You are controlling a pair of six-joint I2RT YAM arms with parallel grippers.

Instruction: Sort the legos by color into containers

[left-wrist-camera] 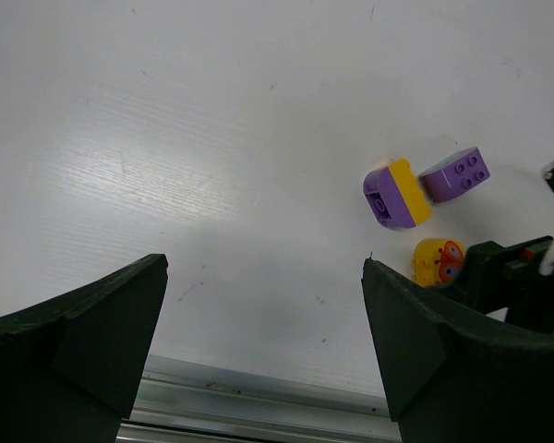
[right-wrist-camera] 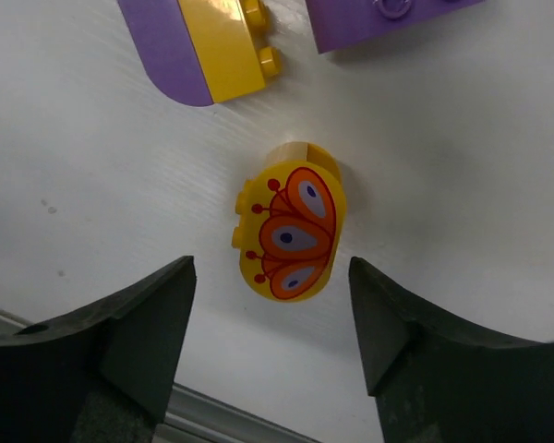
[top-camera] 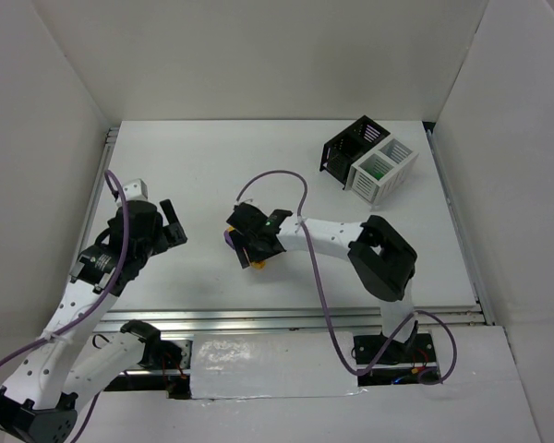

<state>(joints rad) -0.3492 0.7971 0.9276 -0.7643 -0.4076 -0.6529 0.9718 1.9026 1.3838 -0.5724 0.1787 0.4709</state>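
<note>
A yellow oval lego (right-wrist-camera: pixel 291 231) printed with a red-orange butterfly lies flat on the table, just beyond the tips of my right gripper (right-wrist-camera: pixel 271 293). That gripper is open and holds nothing. Past it lie a yellow-purple lego (right-wrist-camera: pixel 203 46) and a purple lego (right-wrist-camera: pixel 379 18). The left wrist view shows the same three: yellow-purple (left-wrist-camera: pixel 397 194), purple (left-wrist-camera: pixel 455 173) and yellow oval (left-wrist-camera: pixel 437 261). My left gripper (left-wrist-camera: pixel 263 277) hangs open and empty over bare table to their left. The black container (top-camera: pixel 349 148) and the white container (top-camera: pixel 384 169) stand together at the back right, with something green inside the white one.
A metal rail (top-camera: pixel 305 318) runs along the table's near edge, close behind both grippers. White walls enclose the table on three sides. The right arm's black finger (left-wrist-camera: pixel 512 277) shows beside the yellow oval lego in the left wrist view.
</note>
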